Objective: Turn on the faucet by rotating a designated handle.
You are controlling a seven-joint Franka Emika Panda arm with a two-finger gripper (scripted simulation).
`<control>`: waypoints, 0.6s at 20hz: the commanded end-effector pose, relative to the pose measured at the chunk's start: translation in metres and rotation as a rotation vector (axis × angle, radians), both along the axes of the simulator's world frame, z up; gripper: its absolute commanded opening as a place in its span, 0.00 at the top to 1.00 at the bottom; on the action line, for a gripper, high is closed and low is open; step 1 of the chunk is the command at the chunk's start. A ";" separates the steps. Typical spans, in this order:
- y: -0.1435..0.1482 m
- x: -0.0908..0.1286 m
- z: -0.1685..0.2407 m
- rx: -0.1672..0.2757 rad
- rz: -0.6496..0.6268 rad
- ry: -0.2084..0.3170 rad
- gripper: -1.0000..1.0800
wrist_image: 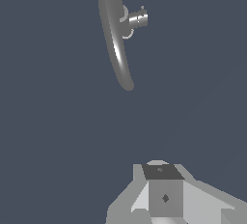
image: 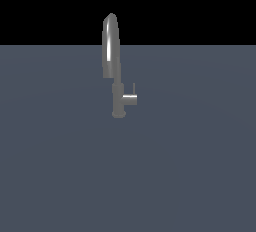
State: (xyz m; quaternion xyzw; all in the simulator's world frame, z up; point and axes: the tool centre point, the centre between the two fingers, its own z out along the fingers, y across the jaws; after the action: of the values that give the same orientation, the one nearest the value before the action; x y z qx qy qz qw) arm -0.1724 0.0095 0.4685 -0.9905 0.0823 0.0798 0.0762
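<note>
The grey gripper (wrist_image: pixel 164 196) is hanging well clear, jaw state indeterminable; the short grey metal handle (wrist_image: pixel 137 19) is lying toward twelve o'clock, jutting sideways off the tall grey brushed-metal faucet (wrist_image: pixel 113 35).

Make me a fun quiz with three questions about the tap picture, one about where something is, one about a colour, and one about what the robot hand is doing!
1. On which side of the faucet does the handle stick out, in the exterior view?
A. its left
B. its right
C. straight up from the top

2. What colour is the faucet?
A. red
B. gold
C. grey

3. Is the gripper touching the handle?
A. yes, squeezing it
B. no, it is apart from it
C. yes, pushing it from below

Answers: 1 B, the stub juts toward the exterior view's right. 2 C, it looks like brushed grey metal. 3 B, the wrist view shows open floor between them.
</note>
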 end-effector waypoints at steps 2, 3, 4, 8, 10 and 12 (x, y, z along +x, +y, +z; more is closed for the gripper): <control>0.000 0.021 -0.007 0.047 -0.048 0.047 1.00; 0.000 0.027 -0.009 0.060 -0.062 0.061 1.00; 0.000 0.032 -0.011 0.074 -0.076 0.075 1.00; -0.001 0.056 -0.020 0.130 -0.133 0.130 1.00; -0.002 0.068 -0.026 0.158 -0.162 0.159 1.00; -0.003 0.079 -0.031 0.187 -0.191 0.187 1.00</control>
State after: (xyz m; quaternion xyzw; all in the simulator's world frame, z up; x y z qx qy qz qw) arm -0.1021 0.0071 0.4415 -0.9605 0.1643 0.1610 0.1569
